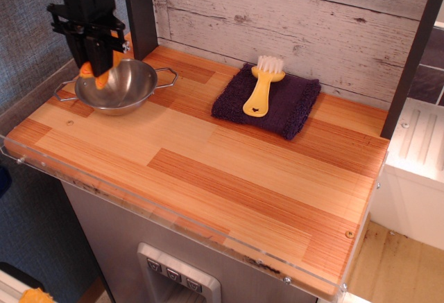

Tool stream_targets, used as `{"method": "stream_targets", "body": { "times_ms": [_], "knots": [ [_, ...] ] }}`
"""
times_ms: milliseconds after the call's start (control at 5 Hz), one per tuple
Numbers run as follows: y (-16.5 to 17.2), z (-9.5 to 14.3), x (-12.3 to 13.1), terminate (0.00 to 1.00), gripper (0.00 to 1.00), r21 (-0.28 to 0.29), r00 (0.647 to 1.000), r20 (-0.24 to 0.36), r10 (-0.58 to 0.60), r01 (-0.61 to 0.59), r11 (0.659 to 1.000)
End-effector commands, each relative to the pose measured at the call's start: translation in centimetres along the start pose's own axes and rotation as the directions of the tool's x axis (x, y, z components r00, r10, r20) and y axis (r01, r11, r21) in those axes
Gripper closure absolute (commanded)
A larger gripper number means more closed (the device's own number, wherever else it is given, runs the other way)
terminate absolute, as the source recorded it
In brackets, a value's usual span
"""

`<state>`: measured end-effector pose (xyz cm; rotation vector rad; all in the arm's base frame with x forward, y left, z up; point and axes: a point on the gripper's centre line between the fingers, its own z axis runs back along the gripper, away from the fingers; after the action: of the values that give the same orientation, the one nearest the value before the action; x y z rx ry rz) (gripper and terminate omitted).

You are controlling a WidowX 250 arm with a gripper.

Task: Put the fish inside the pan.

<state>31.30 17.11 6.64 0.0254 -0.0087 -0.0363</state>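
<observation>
Black tool (97, 59) clamped on small orange soft fish (102, 78) | hangs over shiny round steel pan (132, 88), seemingly inside rim | you release here so it drops in.

Things on the tabletop (208, 171)

There was one fish (101, 78), one pan (128, 88), one yellow brush (263, 87), one purple cloth (295, 105) and one hand (96, 60).
</observation>
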Motion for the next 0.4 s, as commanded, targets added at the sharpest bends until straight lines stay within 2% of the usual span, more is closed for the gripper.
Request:
{"method": "stream_targets", "body": {
  "times_ms": [0,200],
  "knots": [
    [0.15,2.92,-0.49,0.0,0.0,0.049,0.997,0.067,-0.027,0.023,0.999],
    [-0.16,3.66,-0.64,0.0,0.0,0.056,0.996,0.078,-0.047,0.043,0.998]
  ]
}}
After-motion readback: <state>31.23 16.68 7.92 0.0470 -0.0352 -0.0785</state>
